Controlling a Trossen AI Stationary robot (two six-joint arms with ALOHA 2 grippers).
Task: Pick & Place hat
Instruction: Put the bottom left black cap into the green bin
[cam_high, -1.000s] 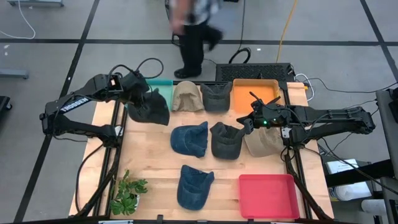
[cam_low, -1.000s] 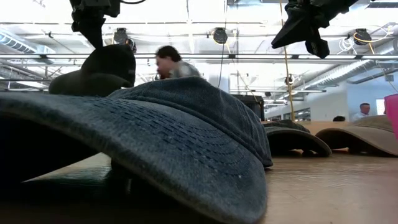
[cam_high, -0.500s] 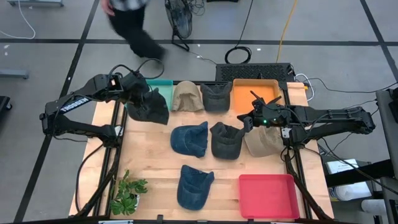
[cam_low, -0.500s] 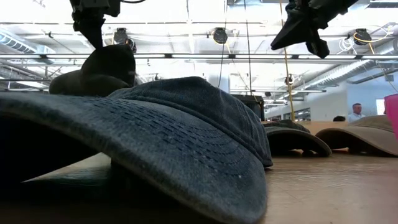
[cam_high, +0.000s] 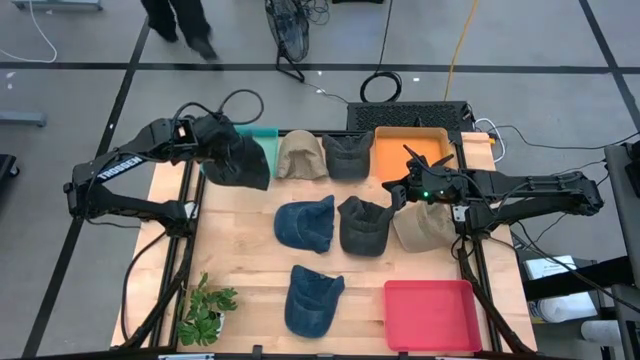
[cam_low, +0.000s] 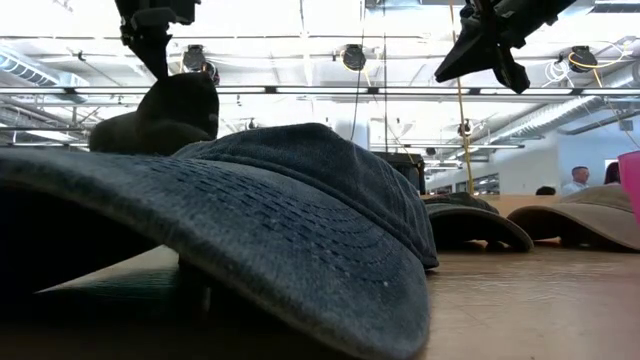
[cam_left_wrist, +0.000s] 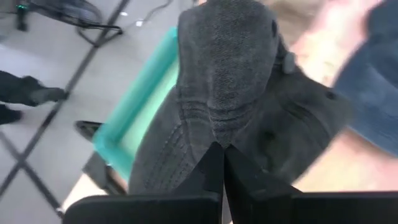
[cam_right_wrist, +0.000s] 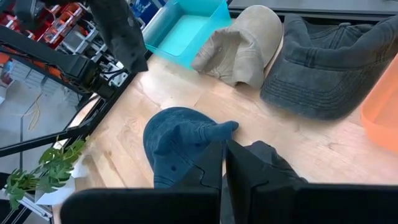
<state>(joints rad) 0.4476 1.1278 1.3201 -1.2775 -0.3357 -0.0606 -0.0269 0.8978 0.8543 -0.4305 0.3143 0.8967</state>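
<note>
My left gripper (cam_high: 212, 133) is shut on a dark grey hat (cam_high: 240, 160) that hangs at the table's far left, partly over the teal bin (cam_high: 264, 133). The low view shows the hat (cam_low: 165, 115) below that gripper (cam_low: 152, 45), clear of the table. My right gripper (cam_high: 396, 191) hovers shut and empty (cam_right_wrist: 224, 155) above another dark grey hat (cam_high: 362, 226) lying mid-table. A tan hat (cam_high: 301, 155) and a dark grey hat (cam_high: 347, 155) lie along the far edge. My left gripper pinches a raised fold of the dark grey hat's cloth (cam_left_wrist: 216, 127) between its two fingers. The fingers slant down onto it from above. The hat hangs below them, lifted clear of the table, with its brim (cam_low: 115, 135) spreading out sideways.
Two blue hats (cam_high: 305, 222) (cam_high: 313, 298) lie mid-table and near the front, and a tan hat (cam_high: 425, 228) lies at the right. An orange bin (cam_high: 411, 150) stands far right, a red bin (cam_high: 432, 315) near right, a plant (cam_high: 205, 310) near left. A person (cam_high: 180, 25) walks beyond the table.
My left gripper has turned at the wrist in place, and the hanging dark grey hat has swung a little toward the far edge, further over the teal bin. My right gripper has held still. The person behind the table has walked toward the left.
</note>
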